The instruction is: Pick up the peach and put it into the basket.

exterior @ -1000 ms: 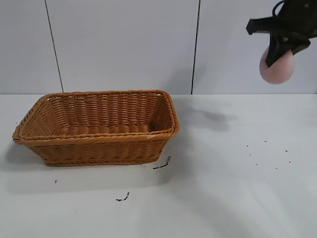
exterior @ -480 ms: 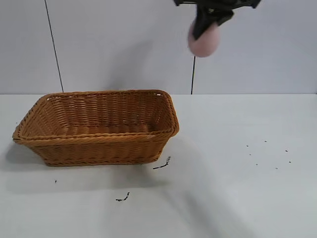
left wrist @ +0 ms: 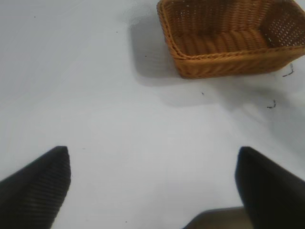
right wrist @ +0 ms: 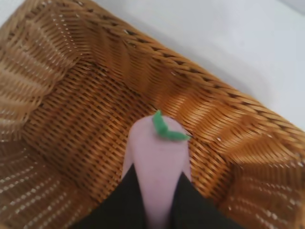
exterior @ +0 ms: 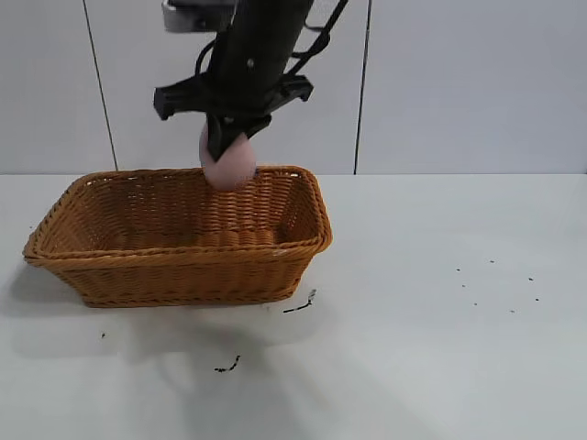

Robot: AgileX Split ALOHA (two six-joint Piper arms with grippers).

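The orange-brown wicker basket [exterior: 183,234] stands on the white table at the left. My right gripper [exterior: 225,147] hangs over the basket's back right part, shut on the dull pink peach [exterior: 228,165]. The peach sits just above the rim. In the right wrist view the peach [right wrist: 157,152] has a small green leaf on it and is pinched between the two black fingers [right wrist: 121,200], with the basket's inside [right wrist: 71,119] below it. My left gripper [left wrist: 152,186] is open and empty over bare table, well away from the basket [left wrist: 228,38]; it is out of the exterior view.
Small dark specks [exterior: 298,305] lie on the table in front of the basket, with more at the right [exterior: 500,284]. A grey panelled wall stands behind the table.
My right gripper has carried the peach from the far right, leftwards and down, to just above the basket. The basket has not moved.
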